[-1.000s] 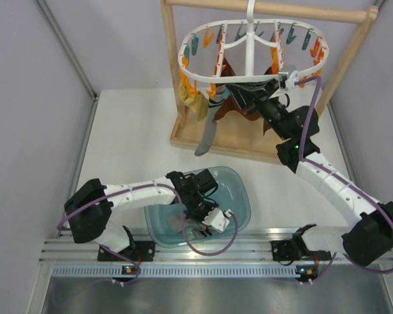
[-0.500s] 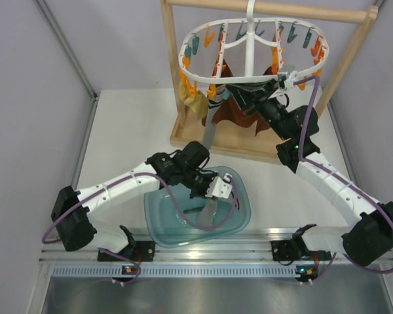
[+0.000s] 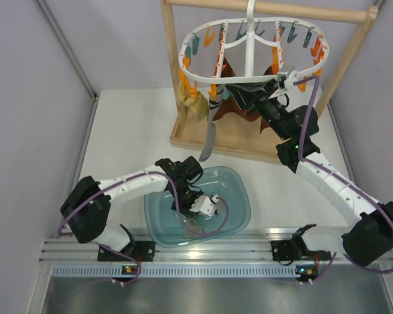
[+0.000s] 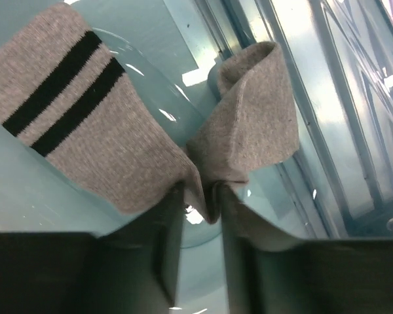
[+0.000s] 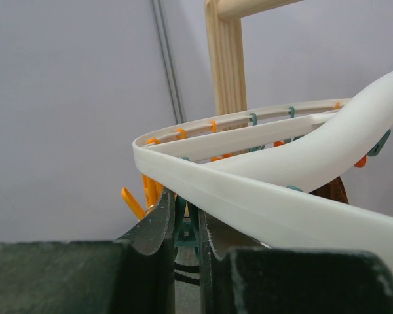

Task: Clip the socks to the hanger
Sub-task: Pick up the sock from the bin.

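Observation:
My left gripper (image 3: pixel 195 219) is low inside the teal basin (image 3: pixel 239 196), letting go of a fold of a grey sock with two black stripes (image 4: pixel 118 150). In the left wrist view the fabric is loose at the parted fingertips. The white oval hanger (image 3: pixel 188 69) hangs from the wooden rack, with a mustard sock (image 3: pixel 196 106) and a grey sock (image 3: pixel 207 145) clipped at its left. My right gripper (image 3: pixel 230 90) is under the near side of the ring (image 5: pixel 249 190), shut on a teal clip (image 5: pixel 185 229).
The wooden rack (image 3: pixel 344 62) stands on its wooden base (image 3: pixel 183 139) at the back. Dark brown socks (image 3: pixel 239 114) hang behind the right gripper. Orange and teal clips (image 3: pixel 295 34) dangle round the ring. Metal rails (image 3: pixel 249 239) run along the near edge.
My left gripper lifted the grey sock out above the basin, then dropped back low into it, now letting go of the sock. The hanging grey sock swayed. The right arm stayed put.

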Robot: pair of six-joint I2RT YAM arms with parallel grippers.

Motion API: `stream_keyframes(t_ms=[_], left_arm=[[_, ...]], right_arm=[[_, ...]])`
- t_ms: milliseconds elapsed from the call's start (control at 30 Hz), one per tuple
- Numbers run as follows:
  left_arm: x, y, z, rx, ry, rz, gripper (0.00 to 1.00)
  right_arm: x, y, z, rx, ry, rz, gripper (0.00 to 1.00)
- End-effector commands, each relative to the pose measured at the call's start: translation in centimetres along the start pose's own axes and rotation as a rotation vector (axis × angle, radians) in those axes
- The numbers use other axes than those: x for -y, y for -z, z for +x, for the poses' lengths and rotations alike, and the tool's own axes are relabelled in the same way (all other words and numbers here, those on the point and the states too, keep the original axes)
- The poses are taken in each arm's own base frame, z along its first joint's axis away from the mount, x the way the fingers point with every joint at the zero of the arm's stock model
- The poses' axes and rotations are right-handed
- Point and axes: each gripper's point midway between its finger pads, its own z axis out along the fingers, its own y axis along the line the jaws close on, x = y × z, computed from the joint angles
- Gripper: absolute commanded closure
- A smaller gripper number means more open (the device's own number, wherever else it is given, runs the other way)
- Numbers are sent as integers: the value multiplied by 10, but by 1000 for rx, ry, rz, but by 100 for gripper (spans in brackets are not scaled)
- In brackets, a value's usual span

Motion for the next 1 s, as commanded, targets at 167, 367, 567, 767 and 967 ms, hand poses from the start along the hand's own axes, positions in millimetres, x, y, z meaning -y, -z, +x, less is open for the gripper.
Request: stream_keyframes(t_ms=[167, 367, 567, 767, 967], left_arm=[[-34, 32, -49, 122, 27, -175, 46], [-80, 34, -72, 203, 120, -437, 44], [-99, 10, -70, 205, 237, -509, 39], [-98, -19, -49, 156, 288, -492, 36], [-109, -39, -35, 117, 317, -518, 36]], right_arm=[[4, -4, -17, 45, 33, 5, 100], [5, -5, -17, 41, 30, 10, 100], [6, -5, -16, 37, 35, 13, 100], [7, -3, -15, 32, 42, 19, 100], [9, 0, -13, 26, 41, 27, 100]])
